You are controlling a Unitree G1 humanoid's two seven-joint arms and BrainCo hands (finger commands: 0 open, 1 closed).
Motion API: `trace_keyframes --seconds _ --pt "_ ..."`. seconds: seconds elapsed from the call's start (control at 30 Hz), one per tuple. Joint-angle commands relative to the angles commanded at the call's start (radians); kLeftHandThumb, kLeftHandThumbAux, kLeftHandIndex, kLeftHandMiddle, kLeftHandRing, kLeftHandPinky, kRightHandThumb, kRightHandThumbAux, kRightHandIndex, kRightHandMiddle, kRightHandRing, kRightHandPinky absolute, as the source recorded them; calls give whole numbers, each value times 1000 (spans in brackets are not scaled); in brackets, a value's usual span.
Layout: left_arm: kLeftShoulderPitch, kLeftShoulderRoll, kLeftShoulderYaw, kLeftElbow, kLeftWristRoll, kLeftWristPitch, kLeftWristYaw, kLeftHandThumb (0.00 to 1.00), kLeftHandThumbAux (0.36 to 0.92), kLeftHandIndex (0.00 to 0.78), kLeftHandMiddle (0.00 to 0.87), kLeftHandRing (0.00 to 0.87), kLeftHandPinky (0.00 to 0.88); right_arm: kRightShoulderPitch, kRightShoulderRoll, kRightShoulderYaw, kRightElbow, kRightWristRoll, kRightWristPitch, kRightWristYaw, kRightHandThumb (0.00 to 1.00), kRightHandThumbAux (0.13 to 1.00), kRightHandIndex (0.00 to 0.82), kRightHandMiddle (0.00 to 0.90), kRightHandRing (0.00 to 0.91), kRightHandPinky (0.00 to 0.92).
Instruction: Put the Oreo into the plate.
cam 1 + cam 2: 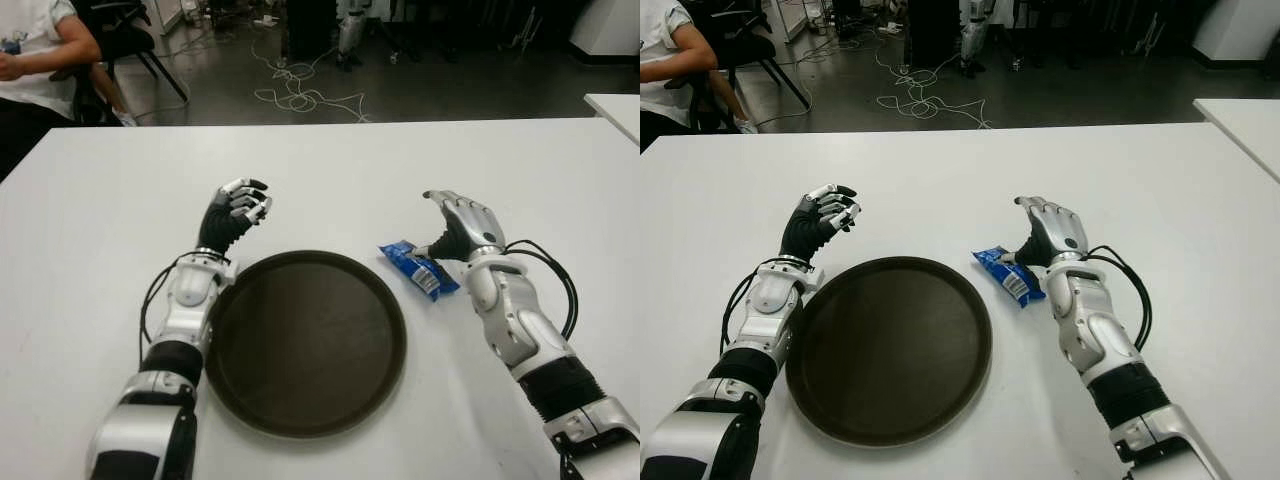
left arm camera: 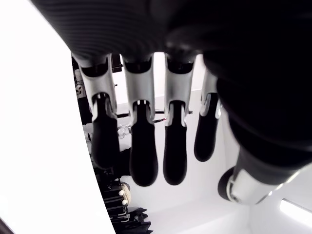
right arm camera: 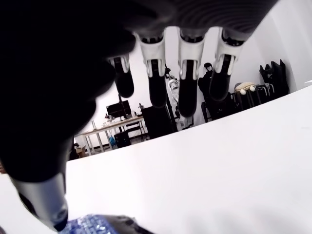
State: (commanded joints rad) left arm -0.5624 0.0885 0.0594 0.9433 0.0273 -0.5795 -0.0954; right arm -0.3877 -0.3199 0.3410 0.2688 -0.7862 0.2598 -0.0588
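Observation:
The Oreo [image 1: 418, 268] is a blue packet lying flat on the white table [image 1: 330, 180], just off the right rim of the plate. The plate [image 1: 305, 340] is a round dark brown tray near the table's front, with nothing on it. My right hand [image 1: 460, 225] stands right beside the packet on its right, fingers spread and held above the table, thumb low by the packet's end [image 3: 97, 225]. It holds nothing. My left hand [image 1: 238, 212] shows at the plate's upper left, fingers loosely bent and holding nothing.
A seated person [image 1: 35, 55] and a chair are beyond the table's far left corner. Cables [image 1: 300, 95] lie on the floor behind. The corner of a second white table [image 1: 615, 105] shows at the right.

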Motion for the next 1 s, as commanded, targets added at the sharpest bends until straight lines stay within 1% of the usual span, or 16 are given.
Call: trace_keyframes --seconds 0.13,0.2,0.23,0.3,0.37,0.5,0.63,0.7,0.87,1.0 --pt "-3 0 0 6 -1 -5 0 825 681 381 506 558 580 1 -4 11 2 3 -7 11 0 732 164 184 199 204" --pt "-4 1 1 10 -1 -10 0 825 681 381 506 562 585 2 -5 15 4 4 -15 11 0 751 201 211 228 235" --pt "-5 0 1 12 0 -12 2 825 681 381 506 562 586 2 -7 16 5 7 -19 14 0 753 206 215 232 239" --pt "-6 0 -1 14 5 -14 10 826 680 384 504 561 584 2 -9 19 6 9 -22 22 0 742 180 193 207 206" --pt "-6 0 -2 15 8 -15 14 826 680 385 503 560 584 2 -9 21 9 8 -23 26 0 737 170 185 198 194" --pt "-6 2 -6 14 13 -13 18 825 680 384 504 559 579 0 -6 28 20 5 -18 38 0 738 169 184 201 202" --pt "-4 -1 -6 9 7 -7 13 825 681 382 506 563 577 -26 11 44 123 13 -45 13 0 751 171 184 201 205" --pt "-4 -2 -6 7 4 -5 10 825 681 381 507 567 580 -38 13 49 165 18 -59 5 0 759 164 177 193 191" --pt "-5 -6 -1 8 -9 -1 -1 825 681 378 509 565 587 -56 10 60 194 17 -53 31 0 764 133 158 172 170" --pt "-4 -6 -1 8 -8 -2 1 825 681 378 509 568 595 -65 11 63 218 19 -59 31 0 765 128 152 162 159"
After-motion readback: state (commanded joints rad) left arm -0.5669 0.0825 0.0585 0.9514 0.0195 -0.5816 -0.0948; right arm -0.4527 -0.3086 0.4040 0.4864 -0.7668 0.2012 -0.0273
